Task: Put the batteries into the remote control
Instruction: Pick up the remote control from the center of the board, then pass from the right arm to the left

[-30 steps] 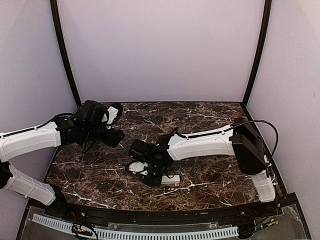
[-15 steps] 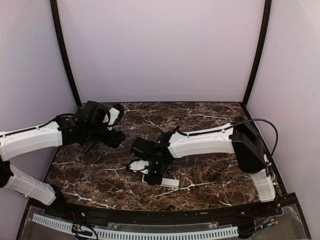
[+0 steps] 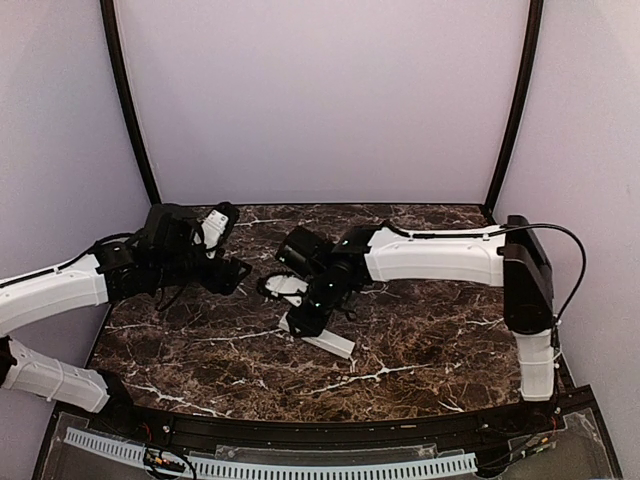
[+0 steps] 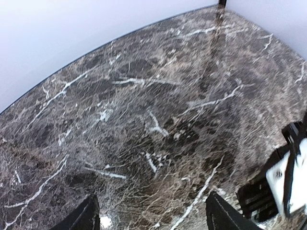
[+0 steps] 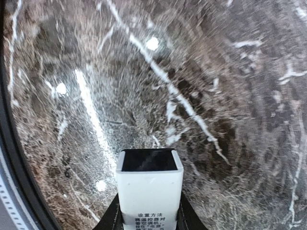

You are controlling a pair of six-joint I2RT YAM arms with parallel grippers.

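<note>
Table: dark marble, white veins.
Right jaws: clamped on remote control (dark hollow end pointing outward), mid-table.
Left jaws: parted over table, far left.

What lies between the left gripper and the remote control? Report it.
Bare marble tabletop, seen in the top view; the remote control sits in the right gripper.

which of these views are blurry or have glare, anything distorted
Right wrist view: strong fisheye bend, dark curved rim at left, white glare spots and a bright streak on the table, remote control sharp. Left wrist view: marble crisp, right arm at the edge smeared. Top external view: even light, no strong glare.
</note>
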